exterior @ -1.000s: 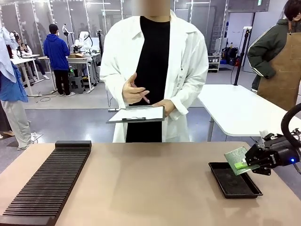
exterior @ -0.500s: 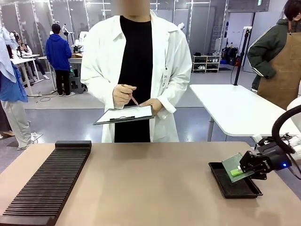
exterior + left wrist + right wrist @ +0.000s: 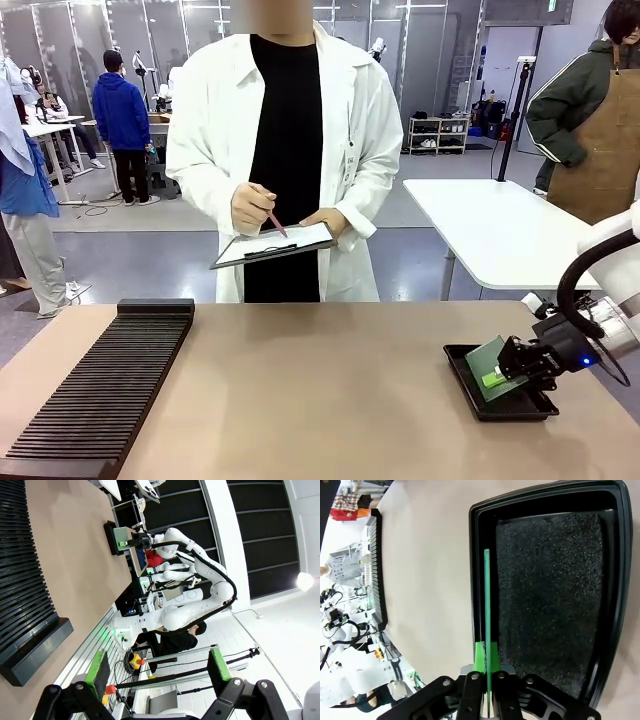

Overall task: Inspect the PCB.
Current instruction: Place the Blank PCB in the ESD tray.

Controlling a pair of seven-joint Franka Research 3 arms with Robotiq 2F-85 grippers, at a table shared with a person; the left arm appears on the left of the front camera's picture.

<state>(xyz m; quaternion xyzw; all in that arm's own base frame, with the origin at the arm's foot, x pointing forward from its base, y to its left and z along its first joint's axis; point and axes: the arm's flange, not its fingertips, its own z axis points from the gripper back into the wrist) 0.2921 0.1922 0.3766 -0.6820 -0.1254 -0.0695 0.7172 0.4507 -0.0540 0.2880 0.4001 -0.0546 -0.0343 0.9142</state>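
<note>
A long black slotted rack [image 3: 100,385] lies on the near left of the tan table [image 3: 320,400], its ribs running crosswise. A shallow black tray [image 3: 470,385] with a dark foam lining sits on the near right of the table. Across the far edge stands a person in a white lab coat [image 3: 350,130] over a black top, with a clipboard [image 3: 275,245] carrying white paper. A white table [image 3: 500,235] stands beyond, far right.
</note>
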